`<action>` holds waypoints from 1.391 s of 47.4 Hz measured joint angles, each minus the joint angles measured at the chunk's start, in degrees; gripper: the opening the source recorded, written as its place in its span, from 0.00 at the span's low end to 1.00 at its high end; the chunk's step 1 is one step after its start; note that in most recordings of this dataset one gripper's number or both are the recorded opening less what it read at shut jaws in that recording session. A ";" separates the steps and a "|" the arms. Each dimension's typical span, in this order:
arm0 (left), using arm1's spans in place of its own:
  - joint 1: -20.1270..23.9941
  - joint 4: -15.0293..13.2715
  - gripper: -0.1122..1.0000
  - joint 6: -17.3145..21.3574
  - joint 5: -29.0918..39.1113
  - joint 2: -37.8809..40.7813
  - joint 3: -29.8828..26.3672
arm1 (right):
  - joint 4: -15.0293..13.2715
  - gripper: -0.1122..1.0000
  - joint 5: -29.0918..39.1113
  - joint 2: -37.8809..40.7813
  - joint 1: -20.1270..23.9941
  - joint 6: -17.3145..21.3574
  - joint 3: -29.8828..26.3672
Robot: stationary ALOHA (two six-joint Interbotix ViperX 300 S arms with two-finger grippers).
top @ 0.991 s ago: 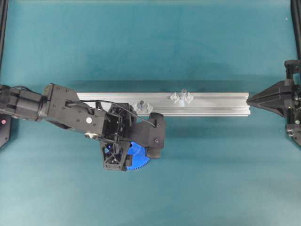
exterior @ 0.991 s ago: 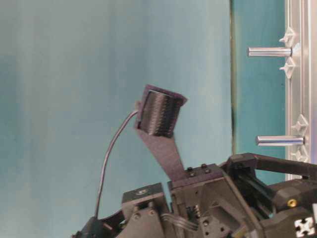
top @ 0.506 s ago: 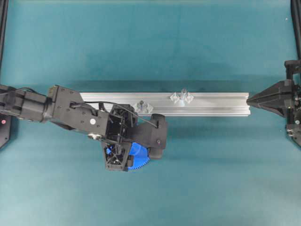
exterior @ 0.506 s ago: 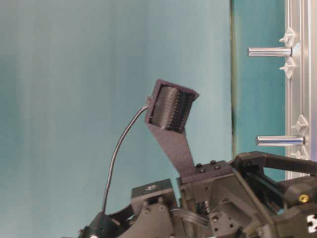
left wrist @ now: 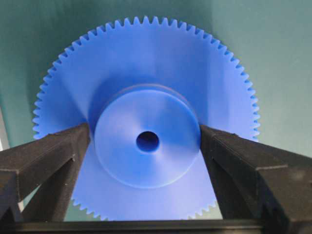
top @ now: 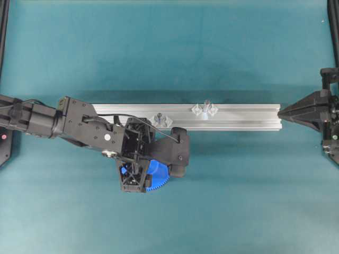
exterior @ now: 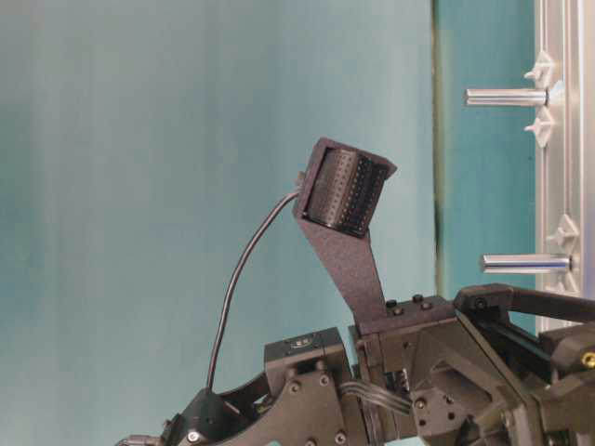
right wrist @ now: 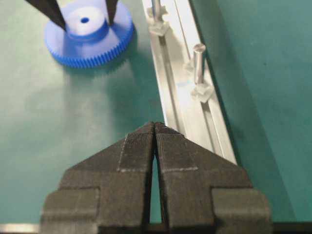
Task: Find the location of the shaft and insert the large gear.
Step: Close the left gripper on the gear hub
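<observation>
- The large gear [left wrist: 146,131] lies flat on the green bench [top: 238,201], hub up with its small centre hole showing; in the overhead view only a blue toothed arc [top: 158,179] peeks out under the left arm
- It sits on the near side of the aluminium rail [top: 243,116], close to it but apart, below the rail's left half in the overhead view
- The left gripper [left wrist: 146,146] is down over the gear with its jaws spread wide, one black finger [left wrist: 53,156] on each side of the raised hub; the finger ends are very near the hub wall, and whether they touch it cannot be told
- The shaft [top: 206,103] stands upright on the rail near its middle, between two small clear mounts; in the table-level view it shows as the upper of two pins [exterior: 507,97]
- The second pin [top: 158,115] stands further left on the rail, just beside the left arm's wrist; it is the lower pin in the table-level view [exterior: 525,264]
- The right gripper [right wrist: 155,127] hangs off the rail's right end, well apart from the gear, its jaws pressed together on nothing, tip pointing along the rail [right wrist: 170,73]
</observation>
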 measured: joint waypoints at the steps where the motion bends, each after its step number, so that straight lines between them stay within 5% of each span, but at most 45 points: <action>1: 0.00 0.00 0.95 0.09 0.09 0.00 -0.09 | -0.09 0.12 0.00 0.00 0.00 -0.09 0.09; 17: 0.00 0.00 0.92 -0.62 0.62 0.09 -0.09 | -0.09 0.12 0.00 0.00 0.00 0.00 0.09; 25: -0.18 0.00 0.73 -1.14 2.64 0.26 -0.62 | 0.00 0.12 0.00 -0.26 0.00 0.00 0.09; 66: -0.18 0.00 0.73 -0.97 3.78 0.18 -0.70 | 0.00 0.12 0.00 -0.70 0.09 0.00 0.26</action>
